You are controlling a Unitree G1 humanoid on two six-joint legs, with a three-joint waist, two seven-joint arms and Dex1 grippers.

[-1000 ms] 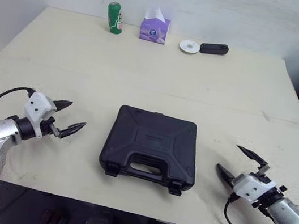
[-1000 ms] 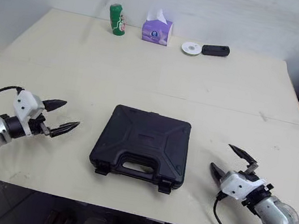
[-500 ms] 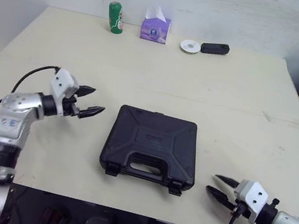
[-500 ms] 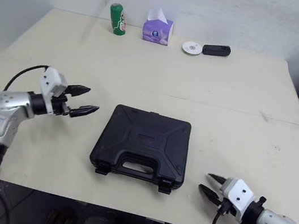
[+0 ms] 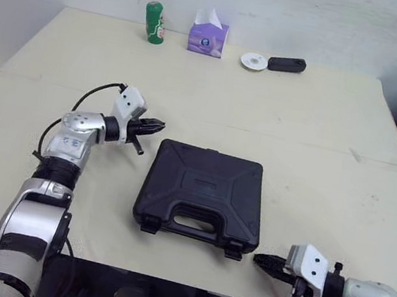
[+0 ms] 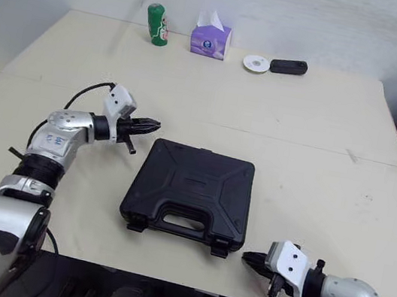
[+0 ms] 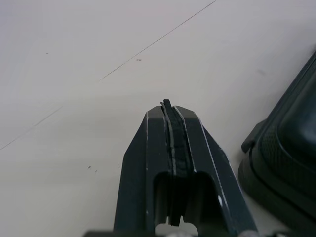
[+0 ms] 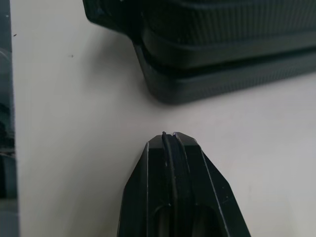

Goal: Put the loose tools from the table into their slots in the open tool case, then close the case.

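Both arms have swung in toward the tool case (image 5: pixel 203 187) over the last second, and both pairs of fingers have gone from a wide spread to pinched tight with nothing between them. My left gripper (image 5: pixel 157 124) now sits just off the case's ten o'clock corner, near it but apart. The case lies flat mid-table (image 5: pixel 301 127) with its lid down and its handle toward me. Two latches stick out along the near edge, so I judge fastening is what's left. My right gripper (image 5: pixel 260 260) waits low at the case's five o'clock, beside the right latch. I'd brace the far corner with the left, then nudge each latch up with the right's pinched tip, slowly, so the case doesn't skate.
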